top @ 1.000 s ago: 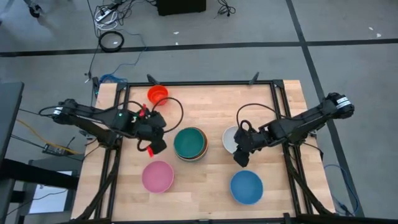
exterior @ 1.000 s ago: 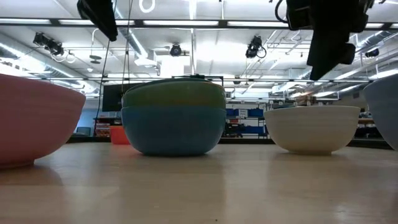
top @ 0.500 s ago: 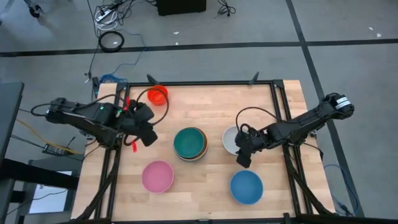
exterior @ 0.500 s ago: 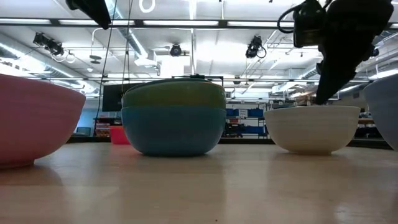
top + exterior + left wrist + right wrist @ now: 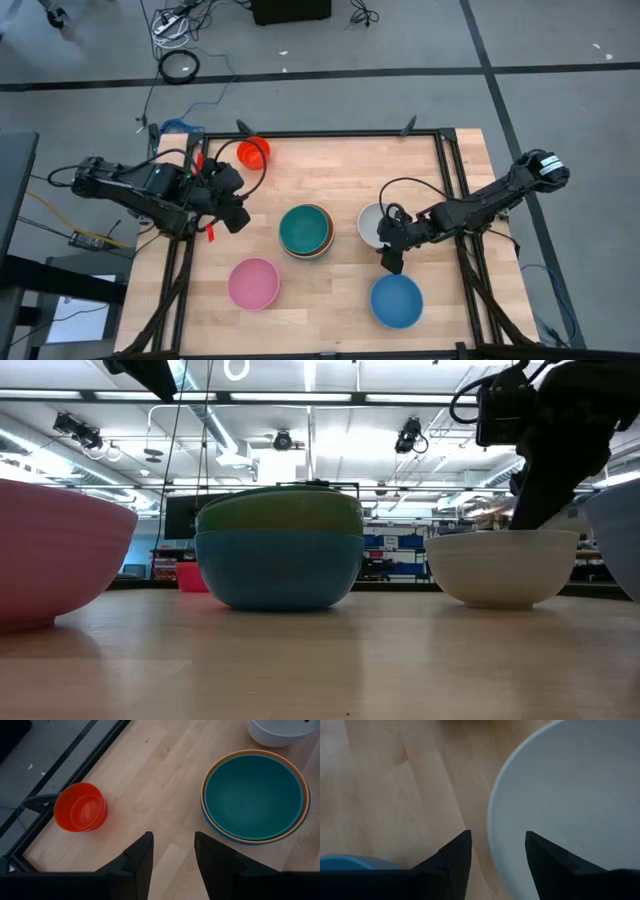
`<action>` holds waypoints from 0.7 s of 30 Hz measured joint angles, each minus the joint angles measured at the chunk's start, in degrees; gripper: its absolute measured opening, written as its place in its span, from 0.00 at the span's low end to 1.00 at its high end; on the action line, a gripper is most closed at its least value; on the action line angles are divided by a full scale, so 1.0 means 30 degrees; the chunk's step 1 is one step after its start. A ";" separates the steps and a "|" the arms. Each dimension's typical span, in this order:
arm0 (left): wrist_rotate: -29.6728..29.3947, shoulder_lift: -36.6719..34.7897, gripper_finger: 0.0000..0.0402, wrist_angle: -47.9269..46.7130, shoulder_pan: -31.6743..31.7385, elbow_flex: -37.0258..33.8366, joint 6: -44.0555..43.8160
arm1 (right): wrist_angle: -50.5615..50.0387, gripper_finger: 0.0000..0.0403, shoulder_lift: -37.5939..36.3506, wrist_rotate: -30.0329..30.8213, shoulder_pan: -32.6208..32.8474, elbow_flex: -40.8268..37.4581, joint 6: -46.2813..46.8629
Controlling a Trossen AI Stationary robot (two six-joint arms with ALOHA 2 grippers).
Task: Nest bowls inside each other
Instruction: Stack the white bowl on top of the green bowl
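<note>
Bowls on the counter [image 5: 340, 165] — right tool [image 5: 389, 262] released, its 2 fingers straddling the white bowl [image 5: 372, 224] rim; left tool [image 5: 238, 218] released, hovering near the red bowl [image 5: 253, 154].

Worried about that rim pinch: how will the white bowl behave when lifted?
The white bowl looks thin and plastic, so probably light and stiff. Gripped at one rim edge by the right gripper, it may tilt. Its smooth wall could slip.

Red bowl [image 5: 253, 152], pink bowl [image 5: 253, 283]
</note>
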 joint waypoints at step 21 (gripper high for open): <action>-0.0190 0.0014 0.38 -0.0275 0.0000 -0.0007 -0.0017 | 0.1755 0.02 -0.0044 0.0506 -0.0036 -0.1610 -0.1297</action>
